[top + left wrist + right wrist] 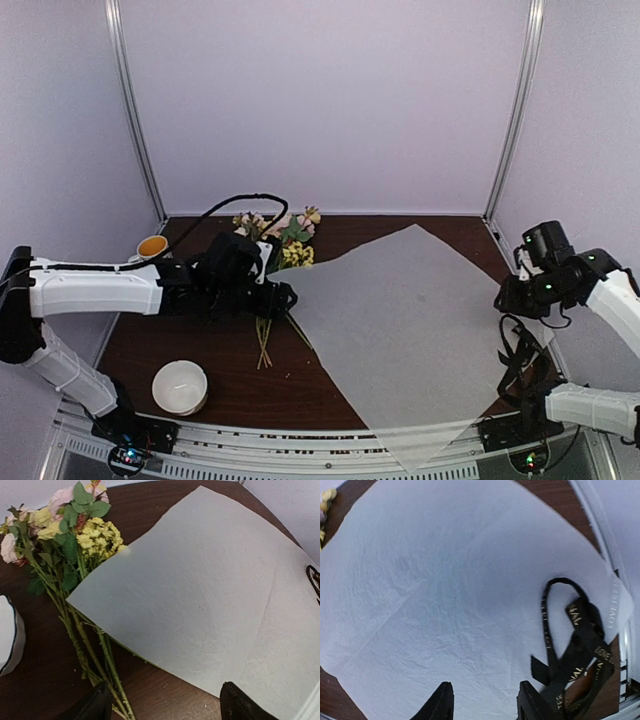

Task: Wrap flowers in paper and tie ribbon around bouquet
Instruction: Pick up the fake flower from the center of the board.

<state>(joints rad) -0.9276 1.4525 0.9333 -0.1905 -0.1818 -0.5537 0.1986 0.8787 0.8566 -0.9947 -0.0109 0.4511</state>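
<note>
Left arm [100, 290]: extended nearly level from the left side toward the centre of the tabletop [230, 390], wrist low. The left hand [285, 298] hovers over the flower stems, beside the left edge of the paper [410, 330]. In the wrist view its fingers [97, 706] stand wide apart with nothing between them.

Right arm [610, 300]: folded at the right side, forearm angled inward and down. The right hand [505, 298] is raised above the right edge of the paper. Its fingers [442, 702] are partly spread and grip nothing.

Flowers [285, 240]: lying flat at far centre, blooms toward the far wall, stems pointing near. The left corner of the paper covers some stems and the edge of the yellow blooms.

Paper: spread flat as a diamond across the centre and right; its near corner overhangs the near tabletop edge.

Ribbon [580, 645]: loosely heaped on the right corner of the paper, below the right hand. Contact with the finger cannot be determined.

A bowl [180, 387] sits near left; a cup [152, 246] sits far left.
</note>
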